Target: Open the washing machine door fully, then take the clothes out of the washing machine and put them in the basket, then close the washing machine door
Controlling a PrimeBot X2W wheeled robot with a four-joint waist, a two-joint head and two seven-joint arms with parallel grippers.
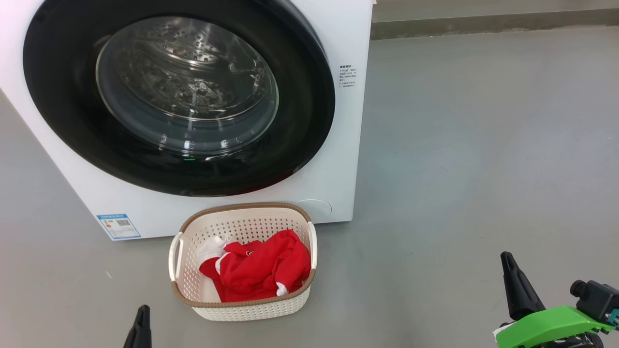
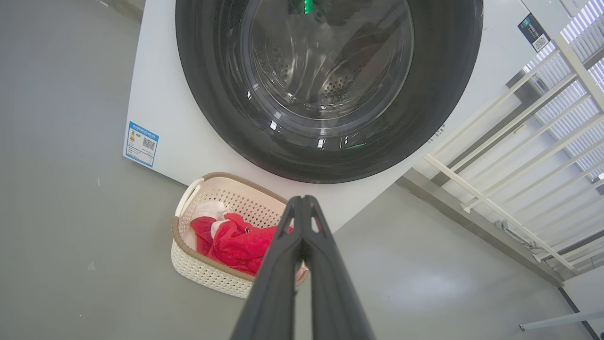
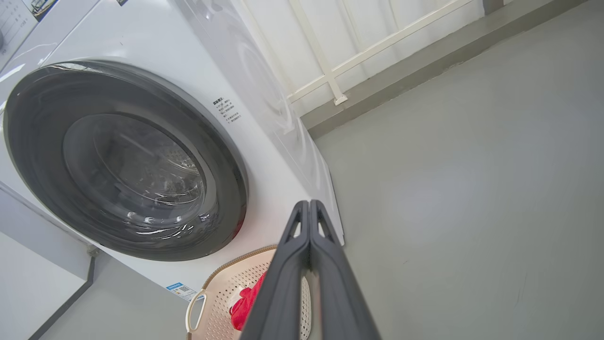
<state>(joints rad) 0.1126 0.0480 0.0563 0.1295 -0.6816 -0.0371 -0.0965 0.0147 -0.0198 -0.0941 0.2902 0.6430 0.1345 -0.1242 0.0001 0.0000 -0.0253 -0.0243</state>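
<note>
Already sorted: clothes (image 1: 256,268) lie heaped in the basket (image 1: 251,311), which sits on the floor (image 1: 459,169) just in front of the washing machine (image 1: 348,38), under the washing machine door (image 1: 63,96), probably so laundry drops straight in. Door looks flush against the front and the drum behind the glass looks empty, so the task reads as done. Left fingers (image 2: 281,274) pressed together, holding nothing. Right fingers (image 3: 288,283) likewise closed and empty, both low, apart from the basket.
</note>
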